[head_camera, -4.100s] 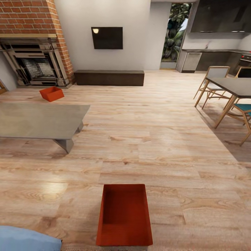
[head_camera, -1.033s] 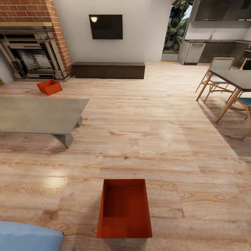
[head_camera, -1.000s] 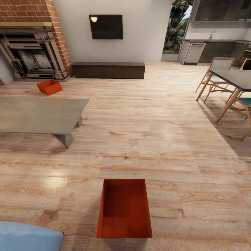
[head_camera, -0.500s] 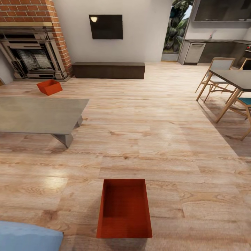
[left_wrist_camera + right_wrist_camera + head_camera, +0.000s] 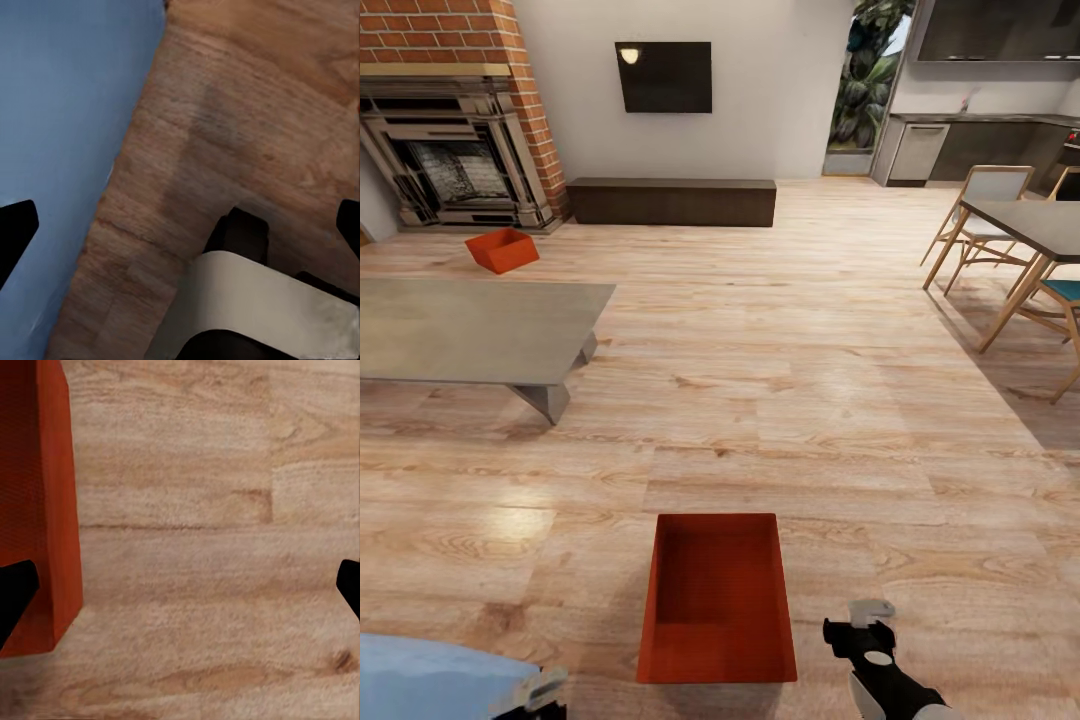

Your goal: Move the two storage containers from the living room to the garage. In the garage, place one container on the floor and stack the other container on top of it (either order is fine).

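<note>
Near bin (image 5: 717,600) on wood floor (image 5: 810,400) at six o'clock, right gripper (image 5: 860,625) at its four o'clock, fingers spread wide, left gripper (image 5: 535,692) at seven o'clock, spread too, second bin (image 5: 503,249) at eleven o'clock beside fireplace (image 5: 455,150), beyond grey table (image 5: 470,330).
</note>
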### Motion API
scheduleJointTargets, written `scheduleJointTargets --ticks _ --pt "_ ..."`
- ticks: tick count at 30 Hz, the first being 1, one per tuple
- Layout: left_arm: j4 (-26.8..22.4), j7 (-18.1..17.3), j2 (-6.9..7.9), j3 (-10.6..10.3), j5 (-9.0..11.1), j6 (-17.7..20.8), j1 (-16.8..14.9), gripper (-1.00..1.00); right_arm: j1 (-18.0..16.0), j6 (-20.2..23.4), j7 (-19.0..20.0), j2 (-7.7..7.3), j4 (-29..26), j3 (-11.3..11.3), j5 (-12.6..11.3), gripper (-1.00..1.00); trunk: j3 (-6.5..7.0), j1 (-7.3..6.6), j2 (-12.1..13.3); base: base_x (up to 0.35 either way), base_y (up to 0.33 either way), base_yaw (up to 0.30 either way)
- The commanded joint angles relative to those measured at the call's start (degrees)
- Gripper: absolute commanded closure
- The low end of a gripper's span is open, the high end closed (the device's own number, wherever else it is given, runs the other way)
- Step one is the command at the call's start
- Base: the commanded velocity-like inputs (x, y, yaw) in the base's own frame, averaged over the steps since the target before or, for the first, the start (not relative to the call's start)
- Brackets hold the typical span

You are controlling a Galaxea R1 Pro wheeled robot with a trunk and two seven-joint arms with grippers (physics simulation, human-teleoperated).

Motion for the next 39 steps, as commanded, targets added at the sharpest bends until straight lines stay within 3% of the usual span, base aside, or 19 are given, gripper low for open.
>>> scheduleJointTargets --ticks 1,6,8,12,13,15,17,18,21,24,39 --pt "0.0 0.8 -1.22 0.1 0.2 0.4 -0.6 -1.0 -0.1 -0.2 -0.2 1.01 0.1 -0.1 0.3 -1.0 -0.05 0.0 0.0 0.0 0.0 0.0" --pt "-0.5 7.0 -4.6 -0.3 -0.9 0.6 -2.3 -1.0 -0.3 -0.4 -0.2 3.94 0.8 0.2 0.6 -1.0 -0.05 0.0 0.0 0.0 0.0 0.0" --pt "-1.0 8.2 -5.29 -0.5 -1.4 0.5 -2.5 -1.0 -0.3 -0.7 -0.2 4.46 1.1 0.2 0.6 -1.0 -0.05 0.0 0.0 0.0 0.0 0.0" --pt "-3.1 9.3 -7.8 -0.7 -6.8 0.1 -2.6 -1.0 -0.3 -1.5 0.1 4.98 1.4 0.4 0.9 -1.0 -0.05 0.0 0.0 0.0 0.0 0.0" --pt "-4.7 9.4 -10.62 -0.8 -8.6 -0.3 -2.6 -1.0 -0.3 -6.3 0.4 5.08 1.4 0.2 1.0 -1.0 -0.05 0.0 0.0 0.0 0.0 0.0" --pt "-4.8 9.4 -11.8 -1.3 -8.8 -0.3 -2.6 -1.0 -0.3 -9.0 0.4 5.1 1.4 0.1 0.8 -1.0 -0.05 0.0 0.0 0.0 0.0 0.0" --pt "-4.2 9.3 -12.68 -2.6 -8.9 -0.7 -2.6 -1.0 -0.3 -11.2 0.4 5.15 1.4 0.2 0.9 -1.0 -0.05 0.0 0.0 0.0 0.0 0.0" --pt "-2.7 9.3 -13.05 -5.4 -8.9 -4.8 -2.6 -1.0 -0.3 -12.0 0.5 5.17 1.5 0.2 0.9 -1.0 -0.05 0.0 0.0 0.0 0.0 0.0" --pt "-1.4 9.3 -13.07 -7.3 -8.9 -10.0 -2.6 -1.0 -0.3 -11.5 0.5 5.16 1.5 0.3 1.9 -1.0 -0.05 0.0 0.0 0.0 0.0 0.0" --pt "-1.0 9.2 -12.98 -7.8 -8.5 -12.7 -2.6 -1.0 -0.3 -10.6 0.6 5.12 1.5 0.2 3.6 -1.0 -0.05 0.0 0.0 0.0 0.0 0.0" --pt "-1.7 9.6 -12.85 -7.7 -8.3 -14.8 -2.6 -1.0 -0.3 -11.0 0.5 5.1 1.1 0.1 4.9 -1.0 -0.05 0.0 0.0 0.0 0.0 0.0"
